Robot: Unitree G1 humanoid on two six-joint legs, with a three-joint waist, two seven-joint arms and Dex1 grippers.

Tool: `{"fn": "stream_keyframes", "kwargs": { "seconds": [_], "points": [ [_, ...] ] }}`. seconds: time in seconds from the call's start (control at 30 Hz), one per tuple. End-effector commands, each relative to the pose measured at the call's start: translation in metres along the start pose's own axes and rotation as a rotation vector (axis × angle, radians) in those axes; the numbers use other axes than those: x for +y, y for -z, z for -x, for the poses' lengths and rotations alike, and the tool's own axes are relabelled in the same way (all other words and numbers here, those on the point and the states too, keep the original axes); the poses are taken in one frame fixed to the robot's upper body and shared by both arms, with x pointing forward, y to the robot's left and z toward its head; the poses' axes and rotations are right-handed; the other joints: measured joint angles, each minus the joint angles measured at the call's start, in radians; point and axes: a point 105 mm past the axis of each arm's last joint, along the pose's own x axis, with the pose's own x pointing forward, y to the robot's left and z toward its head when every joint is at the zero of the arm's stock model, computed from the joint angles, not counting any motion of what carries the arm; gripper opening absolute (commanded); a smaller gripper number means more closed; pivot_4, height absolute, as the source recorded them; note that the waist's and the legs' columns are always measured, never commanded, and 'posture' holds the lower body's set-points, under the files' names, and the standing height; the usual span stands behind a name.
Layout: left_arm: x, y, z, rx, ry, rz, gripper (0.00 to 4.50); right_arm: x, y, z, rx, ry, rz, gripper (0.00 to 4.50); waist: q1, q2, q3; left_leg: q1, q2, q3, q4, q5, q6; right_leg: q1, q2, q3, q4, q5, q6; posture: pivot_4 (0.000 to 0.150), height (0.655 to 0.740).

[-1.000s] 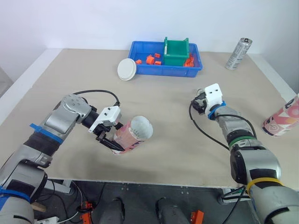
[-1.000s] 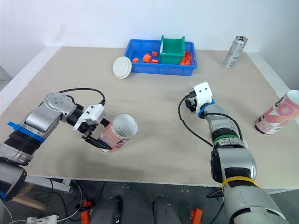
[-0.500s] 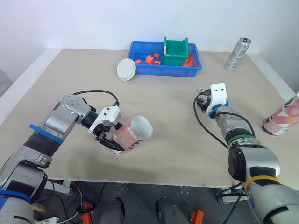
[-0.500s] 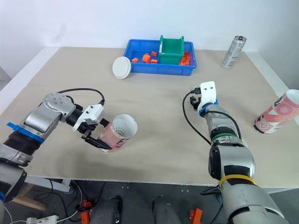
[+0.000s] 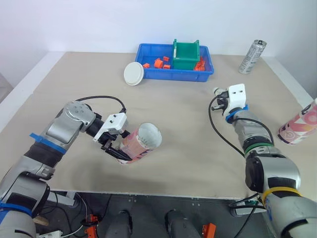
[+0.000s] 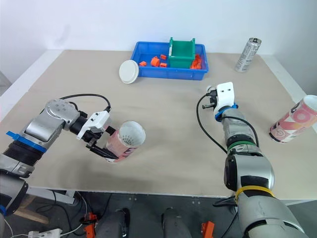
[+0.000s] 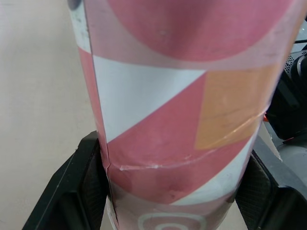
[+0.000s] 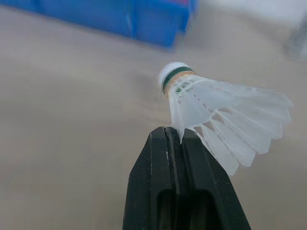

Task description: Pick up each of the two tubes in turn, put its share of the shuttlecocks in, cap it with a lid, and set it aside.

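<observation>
no words or numbers can be read here. the pink tube (image 7: 182,120) has only shapes on it, in pink, white and orange. near one end it has part of a white mark with round corners, but no letters show in it. the second tube (image 5: 299,126), at the edge of the counter (image 5: 188,129), has a small white badge that is too small to read. the silver can (image 5: 252,57) has dark print, also too small to read.

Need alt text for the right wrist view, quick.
The right tool is shut on the feather edge of a white feathered shuttlecock with a green-banded cork tip, held over the beige tabletop. A blue plastic tray sits behind.
</observation>
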Motion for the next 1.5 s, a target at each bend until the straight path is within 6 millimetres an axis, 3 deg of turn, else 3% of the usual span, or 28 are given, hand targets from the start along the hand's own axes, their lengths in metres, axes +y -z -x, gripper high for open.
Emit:
{"fn": "stream_keyframes", "kwargs": {
  "seconds": [0.03, 0.07, 0.27, 0.4, 0.53, 0.63, 0.77, 0.83, 0.93, 0.97, 1.03, 1.23, 1.27, 1.33, 1.43, 1.47, 1.5],
  "points": [
    [-0.006, 0.004, -0.004, 0.012, 0.028, 0.012, 3.27, 0.028, -0.068, 0.025, -0.307, -0.338, 0.108, 0.1, 0.0, 0.0, 0.0, 0.0, 0.0, 0.0, 0.0, -0.001, 0.001, 0.0, 0.0, 0.0, 0.0, 0.0, 0.001, 0.15, 0.7367],
    [-0.007, 0.004, -0.004, 0.013, 0.028, 0.013, 3.27, 0.036, -0.071, 0.035, -0.315, -0.413, 0.102, 0.1, 0.0, 0.0, 0.0, 0.0, 0.0, 0.0, 0.0, -0.001, 0.001, 0.0, 0.0, 0.0, 0.0, -0.001, 0.001, 0.15, 0.7367],
    [-0.006, 0.005, -0.002, 0.014, 0.024, 0.015, 3.27, 0.102, -0.103, 0.137, -0.239, -0.966, 0.234, 0.1, 0.011, 0.002, 0.001, -0.001, 0.0, -0.003, 0.0, -0.002, 0.002, 0.0, 0.0, -0.002, 0.001, -0.001, -0.003, 0.15, 0.7367],
    [-0.005, 0.004, -0.002, 0.012, 0.021, 0.013, 3.27, 0.124, -0.125, 0.167, -0.241, -1.099, 0.346, 0.1, 0.006, 0.003, 0.002, 0.002, 0.002, -0.001, 0.001, -0.002, 0.002, 0.001, 0.001, -0.002, 0.001, -0.002, -0.002, 0.15, 0.7367],
    [-0.004, 0.004, -0.002, 0.012, 0.02, 0.012, 3.27, 0.142, -0.132, 0.186, -0.233, -1.21, 0.429, 0.1, 0.009, 0.002, 0.002, 0.001, 0.003, 0.0, 0.003, 0.0, 0.003, 0.0, 0.001, -0.002, 0.001, -0.002, -0.006, 0.15, 0.7367],
    [-0.004, 0.004, -0.002, 0.014, 0.019, 0.012, 3.27, 0.157, -0.122, 0.188, -0.19, -1.255, 0.483, 0.1, 0.009, 0.002, 0.002, 0.0, 0.003, 0.001, 0.003, 0.0, 0.003, 0.0, 0.0, -0.002, 0.0, -0.002, -0.006, 0.15, 0.7367],
    [-0.003, 0.003, -0.002, 0.013, 0.019, 0.009, 3.27, 0.17, -0.11, 0.161, -0.192, -1.169, 0.592, 0.1, 0.008, 0.002, 0.002, 0.0, 0.003, 0.001, 0.003, 0.0, 0.003, -0.001, 0.0, -0.002, 0.001, -0.001, -0.004, 0.15, 0.7367],
    [-0.002, 0.002, -0.003, 0.012, 0.021, 0.005, 3.27, 0.176, -0.111, 0.151, -0.214, -1.152, 0.632, 0.1, 0.009, 0.002, 0.002, -0.001, 0.003, 0.002, 0.003, 0.0, 0.003, -0.002, 0.0, -0.002, 0.001, 0.0, -0.002, 0.15, 0.7367],
    [0.0, 0.001, -0.004, 0.011, 0.022, -0.001, 3.27, 0.185, -0.119, 0.152, -0.255, -1.194, 0.635, 0.1, 0.011, 0.001, 0.002, -0.002, 0.003, 0.002, 0.003, 0.0, 0.003, -0.002, 0.0, -0.002, 0.001, 0.0, -0.002, 0.15, 0.7367],
    [0.0, 0.001, -0.004, 0.011, 0.021, -0.002, 3.27, 0.186, -0.121, 0.157, -0.257, -1.232, 0.62, 0.66, 0.013, 0.001, 0.002, -0.002, 0.003, 0.001, 0.003, 0.0, 0.003, -0.002, 0.0, -0.002, 0.001, 0.0, -0.002, 0.15, 0.7367],
    [0.0, 0.001, -0.004, 0.012, 0.022, -0.002, 3.27, 0.185, -0.13, 0.16, -0.274, -1.252, 0.588, 1.3, 0.015, 0.001, 0.002, -0.002, 0.003, 0.001, 0.002, 0.0, 0.003, -0.002, 0.0, -0.002, 0.001, 0.0, -0.001, 0.15, 0.7367],
    [-0.001, 0.001, -0.005, 0.01, 0.026, -0.004, 3.27, 0.179, -0.153, 0.181, -0.305, -1.343, 0.42, 4.16, 0.014, 0.001, 0.002, -0.002, 0.003, 0.0, 0.002, 0.0, 0.003, -0.002, 0.0, -0.003, 0.001, 0.0, -0.001, 0.15, 0.7367],
    [-0.001, 0.001, -0.005, 0.01, 0.026, -0.004, 3.27, 0.177, -0.153, 0.183, -0.278, -1.354, 0.39, 4.46, 0.014, 0.001, 0.002, -0.002, 0.003, 0.0, 0.002, 0.0, 0.003, -0.002, 0.0, -0.003, 0.001, 0.0, -0.002, 0.15, 0.7367],
    [-0.001, 0.001, -0.005, 0.008, 0.027, -0.005, 3.27, 0.171, -0.153, 0.182, -0.263, -1.335, 0.363, 4.46, 0.015, 0.001, 0.002, -0.002, 0.003, 0.0, 0.002, 0.0, 0.003, -0.002, 0.0, -0.003, 0.001, 0.0, -0.002, 0.15, 0.7367],
    [-0.002, 0.001, -0.005, 0.007, 0.028, -0.004, 3.27, 0.158, -0.148, 0.165, -0.228, -1.23, 0.234, 4.46, 0.015, 0.001, 0.002, -0.002, 0.003, 0.0, 0.002, 0.0, 0.003, -0.002, 0.0, -0.003, 0.001, 0.0, -0.002, 0.15, 0.7367],
    [-0.002, 0.002, -0.005, 0.008, 0.028, -0.003, 3.27, 0.157, -0.144, 0.16, -0.219, -1.203, 0.202, 4.04, 0.015, 0.0, 0.002, -0.002, 0.003, 0.0, 0.002, 0.0, 0.003, -0.002, 0.0, -0.003, 0.001, 0.0, -0.002, 0.15, 0.7367],
    [-0.002, 0.002, -0.005, 0.008, 0.028, -0.002, 3.27, 0.158, -0.142, 0.158, -0.217, -1.193, 0.169, 3.92, 0.015, 0.0, 0.002, -0.002, 0.003, 0.0, 0.002, 0.0, 0.003, -0.002, 0.0, -0.003, 0.001, 0.0, -0.002, 0.15, 0.7367]
  ]
}}
